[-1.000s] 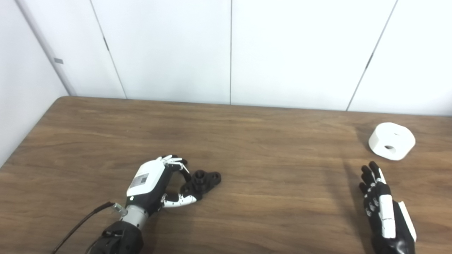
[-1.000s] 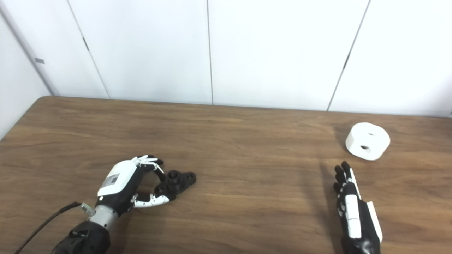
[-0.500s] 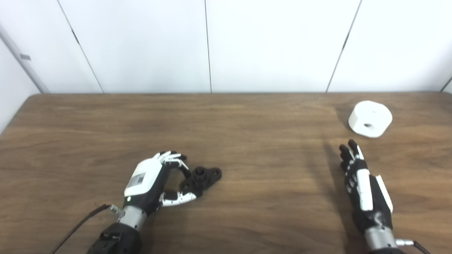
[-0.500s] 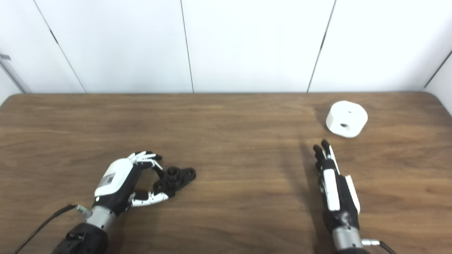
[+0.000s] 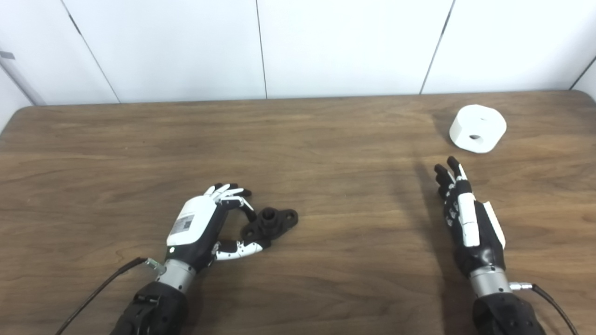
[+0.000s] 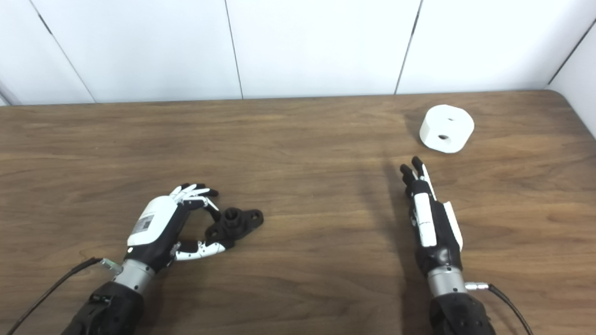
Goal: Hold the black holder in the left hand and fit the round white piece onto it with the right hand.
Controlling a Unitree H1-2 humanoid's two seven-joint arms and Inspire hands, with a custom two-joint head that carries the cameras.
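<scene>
The black holder (image 5: 272, 223) lies flat on the wooden table (image 5: 326, 139), left of the middle. My left hand (image 5: 200, 228) curls around the holder's left end, fingertips on its top and thumb against its near edge. The holder still rests on the table. The round white piece (image 5: 477, 128), with a hole in its side, sits at the far right. My right hand (image 5: 468, 218) lies open with its fingers straight, pointing toward the white piece. It stays a short way in front of the piece and does not touch it.
White wall panels (image 5: 260, 46) stand right behind the table's far edge. The table's right corner (image 6: 558, 95) is just beyond the white piece. Cables trail from both wrists at the bottom of the picture.
The whole picture has shifted, so the camera has turned right and tilted down. My left hand and the holder have moved right together, closer to my right hand and the white piece.
</scene>
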